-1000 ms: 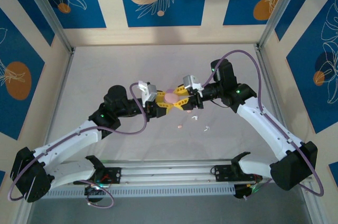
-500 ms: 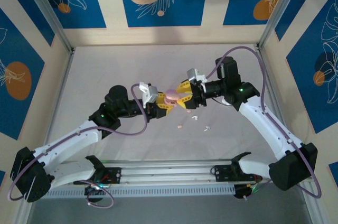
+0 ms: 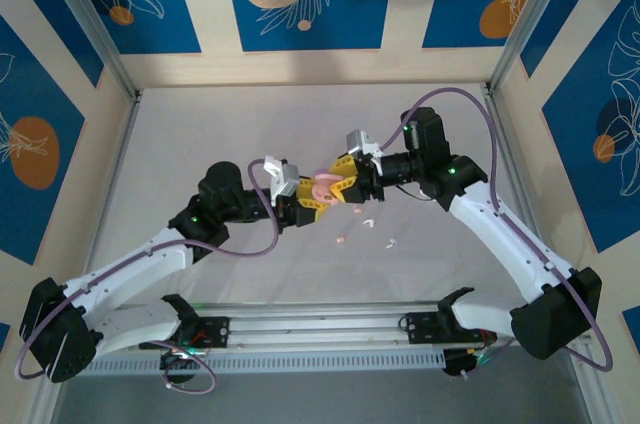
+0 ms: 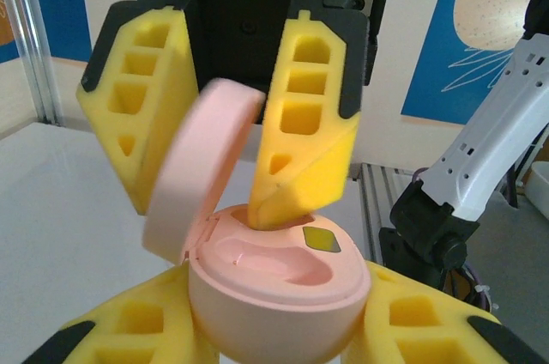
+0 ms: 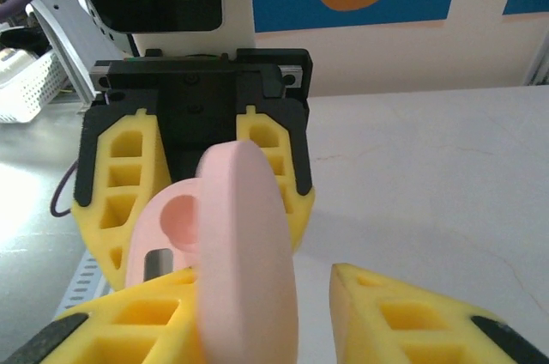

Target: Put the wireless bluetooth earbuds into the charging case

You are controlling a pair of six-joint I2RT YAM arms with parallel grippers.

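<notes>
four small earbuds (image 3: 366,223) are noted lying loose on the bench (image 3: 200,134), just nearside of the raised end effectors. beyond them the pink charging case (image 4: 274,287) is clamped at its base by the left end effector (image 3: 307,198), open face upward. its lid (image 4: 202,175) is stood half open and is straddled by the right end effector (image 3: 344,181), whose jaws are apart, one fingertip resting at the case rim. it is judged that the lid should be pushed fully back about its hinge, not squeezed, with the base held level; only then should an earbud be fetched. slippage of the rounded base is the risk.
</notes>
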